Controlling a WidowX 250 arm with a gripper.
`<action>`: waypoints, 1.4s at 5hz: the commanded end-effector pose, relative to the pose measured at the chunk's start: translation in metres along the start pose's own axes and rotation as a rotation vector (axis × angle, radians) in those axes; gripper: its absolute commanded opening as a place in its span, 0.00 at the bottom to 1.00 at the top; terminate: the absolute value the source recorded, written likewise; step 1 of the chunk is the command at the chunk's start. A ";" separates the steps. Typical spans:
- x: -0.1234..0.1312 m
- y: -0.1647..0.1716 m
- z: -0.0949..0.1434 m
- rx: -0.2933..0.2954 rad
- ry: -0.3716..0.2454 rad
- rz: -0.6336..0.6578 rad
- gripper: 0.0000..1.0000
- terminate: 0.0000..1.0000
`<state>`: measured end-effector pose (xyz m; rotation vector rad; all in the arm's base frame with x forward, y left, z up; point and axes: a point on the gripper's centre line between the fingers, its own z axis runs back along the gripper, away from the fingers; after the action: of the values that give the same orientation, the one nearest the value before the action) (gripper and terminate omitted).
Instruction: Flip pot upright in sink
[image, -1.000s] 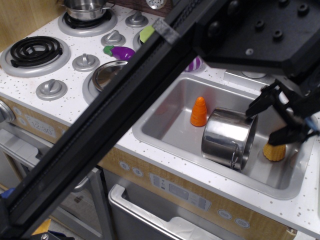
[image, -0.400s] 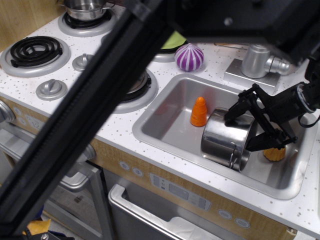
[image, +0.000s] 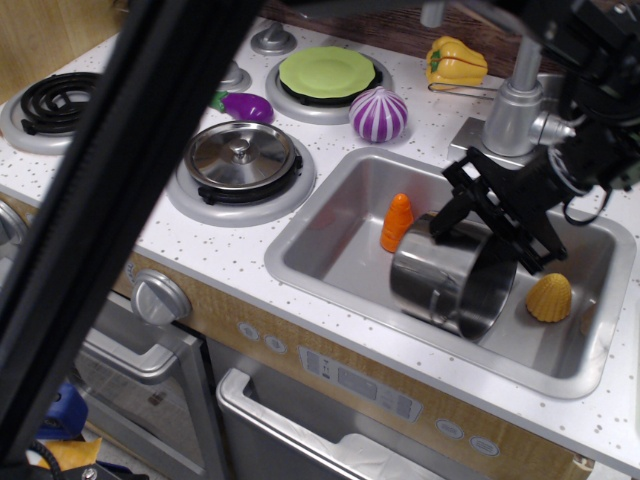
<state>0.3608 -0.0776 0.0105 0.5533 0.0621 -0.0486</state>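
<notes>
One pot (image: 450, 283) on its side in the sink (image: 330, 240), my gripper (image: 495, 215) clenched on its upper rim, orange carrot (image: 397, 221) just beside, yellow toy (image: 550, 297) w/in basin.

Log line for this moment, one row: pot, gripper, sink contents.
pot: on its side in sink, mouth facing right | gripper: fingers at upper rim, grasp unclear | also in sink: orange carrot, yellow toy | upright: no

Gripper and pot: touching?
Touching. The only view shows the gripper fingers straddling the upper rim of the pot, which lies tilted on its side in the sink.
</notes>
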 end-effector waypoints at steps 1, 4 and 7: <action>0.008 0.017 0.023 -0.074 -0.125 0.058 0.00 0.00; 0.004 0.016 0.015 -0.224 -0.152 0.108 1.00 0.00; 0.000 0.020 0.009 -0.268 -0.181 0.043 1.00 0.00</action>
<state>0.3538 -0.0610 -0.0002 0.2995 -0.0363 -0.0520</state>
